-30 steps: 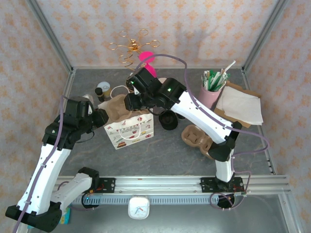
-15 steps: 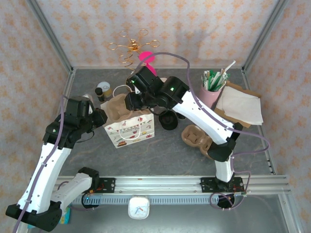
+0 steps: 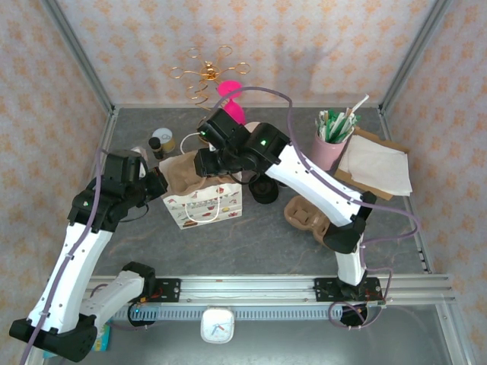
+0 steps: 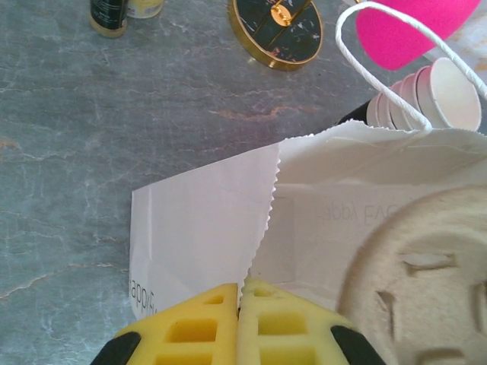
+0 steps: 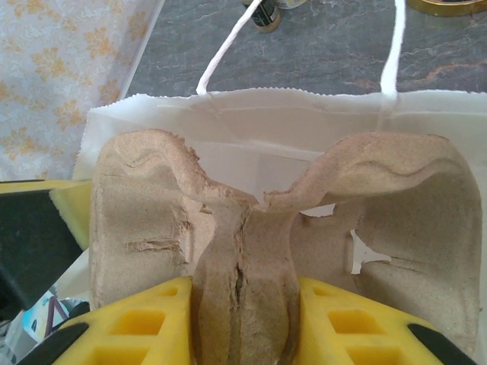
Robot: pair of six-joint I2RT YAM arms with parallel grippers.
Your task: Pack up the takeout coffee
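1. yellow fingers [image 5: 137,331] of the right gripper [image 5: 243,323] are pinched narrow on the middle ridge of a brown moulded-pulp cup carrier [image 5: 144,205].
2. seen from above, the right gripper [image 3: 199,162] holds that carrier [image 3: 181,171] at the open mouth of a white paper gift bag [image 3: 207,207] with printed cakes and white cord handles. how far in it sits, i cannot tell.
3. the left gripper [image 4: 240,323] has its yellow pads [image 4: 190,334] pressed together on the bag's [image 4: 205,228] zigzag-cut top edge, at the bag's left end [image 3: 156,182].
4. the bag stands upright, left of the middle of the grey stone-look table [image 3: 251,243].
5. a stack of round black plastic lids [image 3: 265,190] stands just right of the bag, under the right arm. it is close against a second brown pulp carrier [image 3: 306,214] lying towards the right edge. i cannot tell whether the stack sits in a pocket or just beside it.
6. near the far right corner are a pink cup of straws [image 3: 329,148] and cream napkins on brown paper [image 3: 377,163].
7. beyond the bag, towards the far edge, are a stack of cream cups [image 4: 426,95], a gold-rimmed black disc [image 4: 278,30] and a small dark bottle [image 4: 110,11].
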